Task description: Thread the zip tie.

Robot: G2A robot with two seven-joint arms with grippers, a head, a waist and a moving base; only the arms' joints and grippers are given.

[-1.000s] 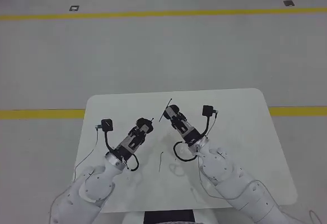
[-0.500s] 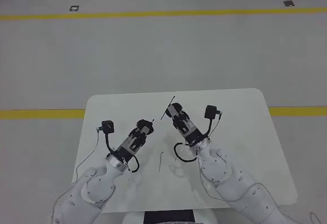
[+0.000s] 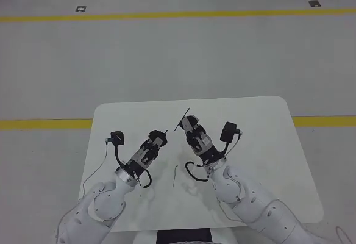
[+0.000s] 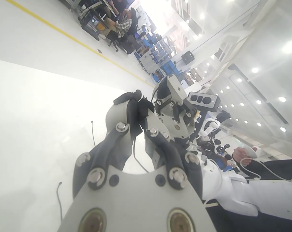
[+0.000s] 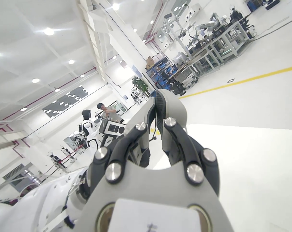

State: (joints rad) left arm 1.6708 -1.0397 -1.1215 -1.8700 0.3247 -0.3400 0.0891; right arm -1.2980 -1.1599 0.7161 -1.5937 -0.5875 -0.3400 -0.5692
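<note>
Right gripper (image 5: 156, 102) is clamped tight on the zip tie (image 3: 183, 118), which pokes out past its tips. Left gripper (image 4: 139, 105), close by, pinches what I'd guess is the other end. Line both ends up square and feed slowly.

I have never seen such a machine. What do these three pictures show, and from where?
It is a robot with two arms. One picture looks down from above the arms at a white table; the other two come from a camera on each wrist. Each arm ends in a pincer. The right pincer is shut on a thin black zip tie that sticks out past its tips. The left pincer is shut on a thin black strand. Another thin black strip lies on the table between the arms.
</note>
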